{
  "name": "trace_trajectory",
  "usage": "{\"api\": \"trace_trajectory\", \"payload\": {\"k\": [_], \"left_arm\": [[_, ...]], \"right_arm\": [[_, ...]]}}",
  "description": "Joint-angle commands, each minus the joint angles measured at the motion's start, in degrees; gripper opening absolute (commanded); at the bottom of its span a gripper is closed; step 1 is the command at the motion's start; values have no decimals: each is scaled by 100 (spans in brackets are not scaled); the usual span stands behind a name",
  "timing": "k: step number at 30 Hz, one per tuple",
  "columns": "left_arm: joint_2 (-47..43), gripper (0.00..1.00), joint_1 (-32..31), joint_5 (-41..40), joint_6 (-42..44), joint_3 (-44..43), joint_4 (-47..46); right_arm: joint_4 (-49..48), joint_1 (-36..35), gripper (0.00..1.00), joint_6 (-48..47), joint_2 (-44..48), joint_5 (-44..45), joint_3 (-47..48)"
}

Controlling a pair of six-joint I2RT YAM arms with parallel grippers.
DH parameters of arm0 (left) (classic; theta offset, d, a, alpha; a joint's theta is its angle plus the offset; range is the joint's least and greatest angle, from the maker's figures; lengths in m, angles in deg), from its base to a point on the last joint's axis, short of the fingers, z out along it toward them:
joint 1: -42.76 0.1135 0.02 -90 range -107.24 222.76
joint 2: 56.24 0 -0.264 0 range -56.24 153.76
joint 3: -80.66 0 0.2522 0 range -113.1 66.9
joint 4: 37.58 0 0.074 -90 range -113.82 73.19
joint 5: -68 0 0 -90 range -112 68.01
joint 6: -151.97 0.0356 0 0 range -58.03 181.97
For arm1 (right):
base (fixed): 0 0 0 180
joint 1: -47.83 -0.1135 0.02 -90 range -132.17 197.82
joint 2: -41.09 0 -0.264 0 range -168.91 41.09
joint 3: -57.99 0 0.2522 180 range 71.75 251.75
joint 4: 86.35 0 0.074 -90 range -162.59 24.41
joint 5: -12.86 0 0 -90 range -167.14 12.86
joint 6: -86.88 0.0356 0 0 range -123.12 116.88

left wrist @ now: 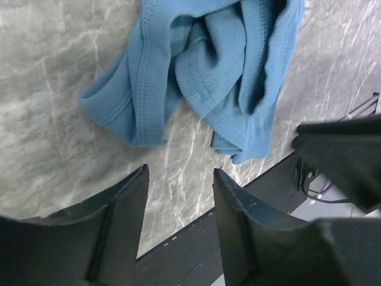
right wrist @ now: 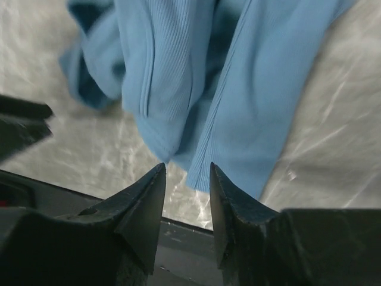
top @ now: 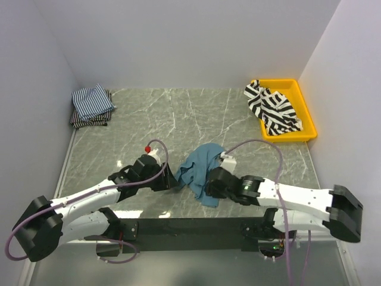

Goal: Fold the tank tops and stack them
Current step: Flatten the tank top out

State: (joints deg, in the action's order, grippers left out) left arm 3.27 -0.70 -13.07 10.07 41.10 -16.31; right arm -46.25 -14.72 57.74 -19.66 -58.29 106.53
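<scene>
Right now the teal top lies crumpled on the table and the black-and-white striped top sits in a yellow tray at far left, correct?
No: the yellow tray with the black-and-white striped top is at far right, as the top external view shows. The teal top does lie crumpled on the table.

Legible text: none. Checked all three views; no lettering, label, brand mark, number or sign can be read on any surface
</scene>
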Motion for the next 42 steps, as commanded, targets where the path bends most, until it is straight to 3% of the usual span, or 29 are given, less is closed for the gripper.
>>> {"api": "trace_trajectory", "payload": {"k": [1, 9, 16, 20, 22, 29, 42], "left_arm": [[148, 51, -127, -155, -251, -3, -522], [992, 48, -312, 215, -312, -285, -1181], [1818, 52, -233, -689, -575, -777, -708], [2161, 51, 214, -875, -690, -918, -671], [2380, 49, 364, -849, -699, -970, -707], [2812, 27, 733, -875, -760, -1243, -777], [2707, 21, 1103, -1060, -637, -1515, -584]], "right_arm": [[222, -433, 42, 497, -698, 461, 397], [169, -671, 42, 304, -2001, 444, 1039], [326, -724, 42, 347, -2397, 365, 1101], [564, -821, 42, 462, -2240, 479, 1048], [617, -856, 43, 506, -2134, 505, 995], [915, -979, 43, 594, -2064, 725, 1127], [564, -988, 40, 471, -2432, 585, 1074]]}}
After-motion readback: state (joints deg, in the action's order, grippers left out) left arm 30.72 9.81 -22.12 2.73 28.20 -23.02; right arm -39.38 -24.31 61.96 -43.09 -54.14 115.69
